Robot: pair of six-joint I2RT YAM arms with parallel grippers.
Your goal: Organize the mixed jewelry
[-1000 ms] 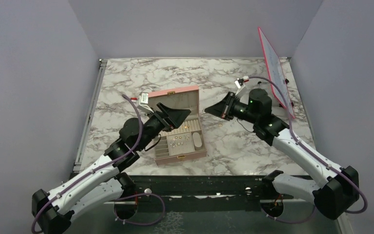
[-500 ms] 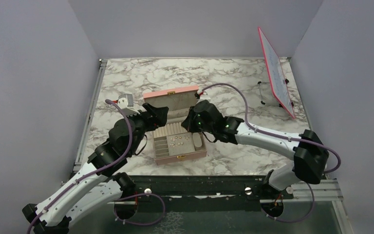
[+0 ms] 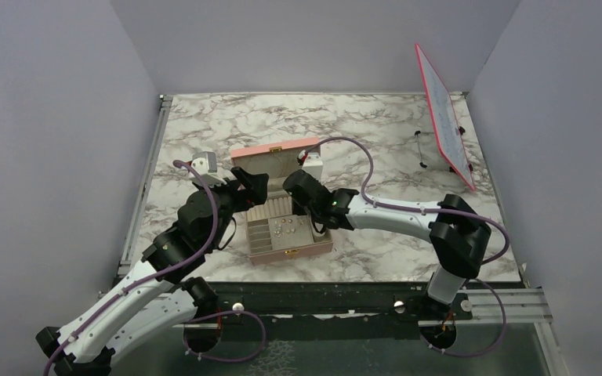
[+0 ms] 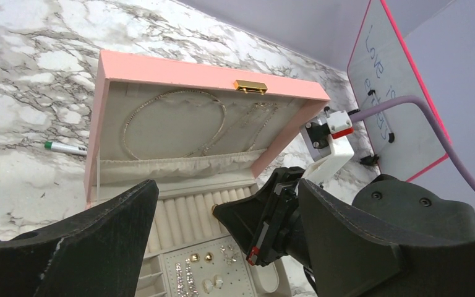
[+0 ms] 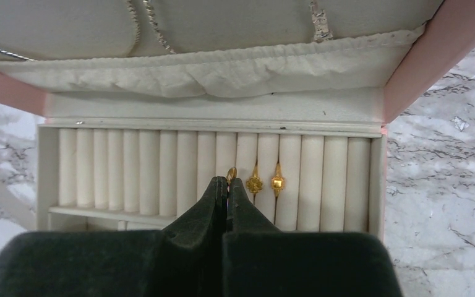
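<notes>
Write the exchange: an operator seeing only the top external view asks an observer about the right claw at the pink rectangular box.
Operator: Is the right claw open?
Observer: No, it is shut, tips at the cream padded ring rolls of the pink rectangular box.
Operator: Any rings seated?
Observer: Two small gold rings stand in the rolls; a third gold piece sits at the tips, pinched or not I cannot tell.

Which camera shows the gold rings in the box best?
Right wrist: gold rings sit close and sharp in the rolls, just beyond the shut right gripper. Left wrist shows barely a gold speck beside that gripper; top external cannot resolve them.
</notes>
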